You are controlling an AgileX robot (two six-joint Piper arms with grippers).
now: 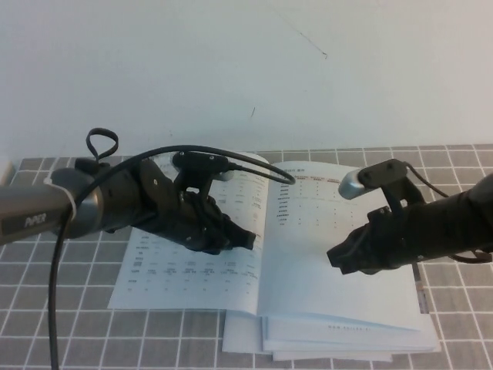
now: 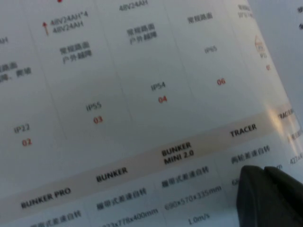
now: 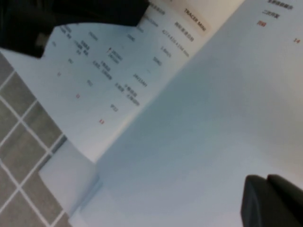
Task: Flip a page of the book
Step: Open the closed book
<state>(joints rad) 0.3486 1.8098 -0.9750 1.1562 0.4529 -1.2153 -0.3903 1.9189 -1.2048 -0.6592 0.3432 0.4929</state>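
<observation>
The book [image 1: 185, 281] lies open on the tiled table. Its left leaf [image 2: 142, 94] is dense with orange-banded tables. The page [image 1: 304, 231] is the right-hand leaf, lying flat, with a small table at its top and blank white space below; it also fills the right and lower part of the right wrist view [image 3: 199, 123]. My left gripper [image 1: 250, 240] is shut, its tips low over the left leaf near the spine [image 2: 263, 171]. My right gripper [image 1: 335, 258] is shut and empty, close over the blank middle of the page [image 3: 267, 179]. I cannot tell whether either gripper touches the paper.
Other white booklets [image 1: 347, 347] lie stacked under the book, jutting out at the front right. The grey tiled table [image 1: 62, 331] spreads around. A white wall stands behind. The left arm's cable [image 1: 54, 308] hangs at the left.
</observation>
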